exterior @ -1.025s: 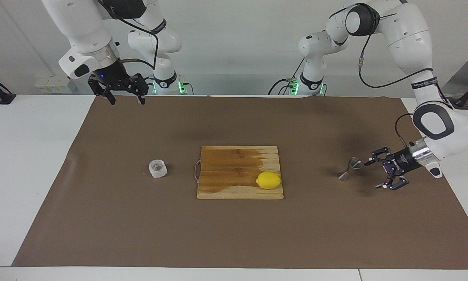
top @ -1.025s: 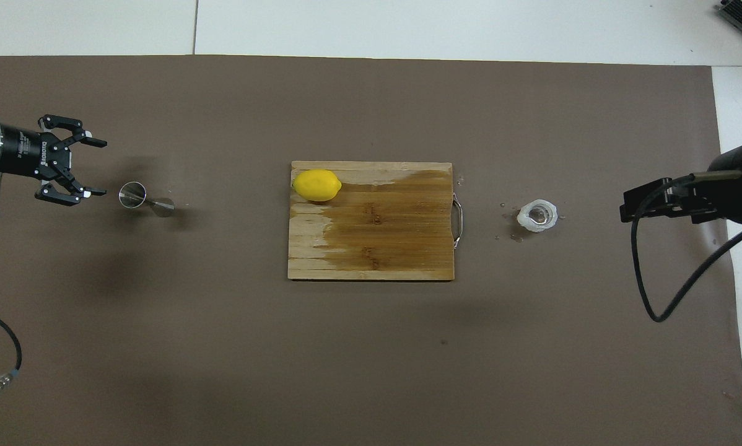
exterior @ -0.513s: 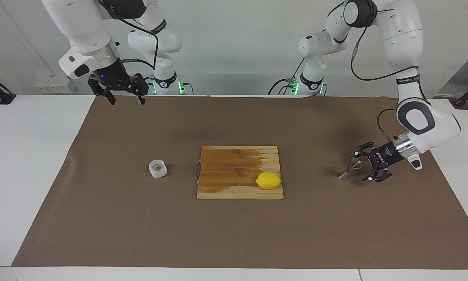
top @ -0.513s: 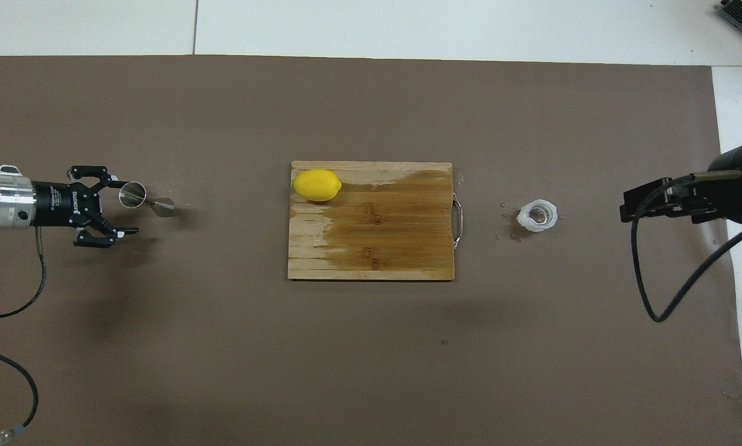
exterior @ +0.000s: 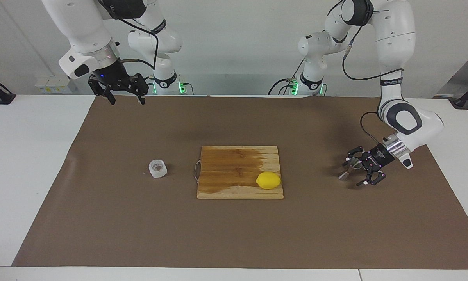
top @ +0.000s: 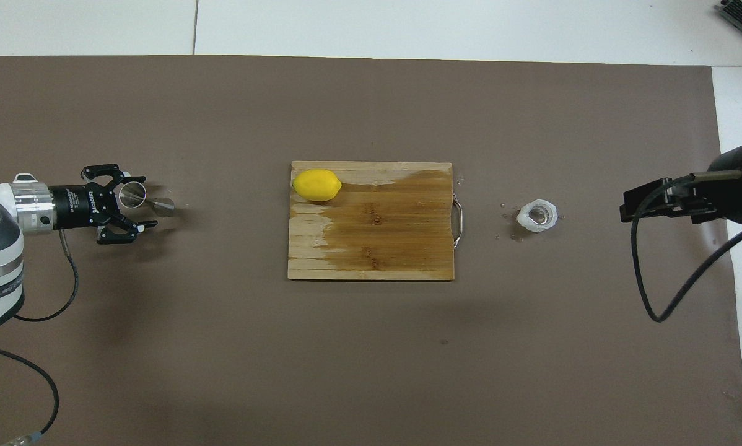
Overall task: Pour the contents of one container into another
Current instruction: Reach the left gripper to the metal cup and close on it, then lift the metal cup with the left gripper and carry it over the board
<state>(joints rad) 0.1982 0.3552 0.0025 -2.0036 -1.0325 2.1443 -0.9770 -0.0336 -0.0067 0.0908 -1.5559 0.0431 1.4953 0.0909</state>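
The small silvery jigger (exterior: 345,175) (top: 134,194) stands upright on the brown mat toward the left arm's end of the table. My left gripper (exterior: 355,171) (top: 142,203) is level with it and open, one finger on each side of the jigger's upper cone, not closed on it. The squat clear glass cup (exterior: 158,168) (top: 538,215) sits on the mat toward the right arm's end. My right gripper (exterior: 127,102) (top: 625,207) waits open, raised in the air above the mat toward the right arm's end, holding nothing.
A wooden cutting board (exterior: 234,164) (top: 383,241) with a dark wet patch lies mid-table, its metal handle toward the glass cup. A yellow lemon (exterior: 268,180) (top: 316,185) rests on the board's corner. Small drops dot the mat (top: 371,371) around the cup.
My left gripper has moved in from the table's end to the jigger and now has its open fingers around it. The right arm, cup, board and lemon have not moved.
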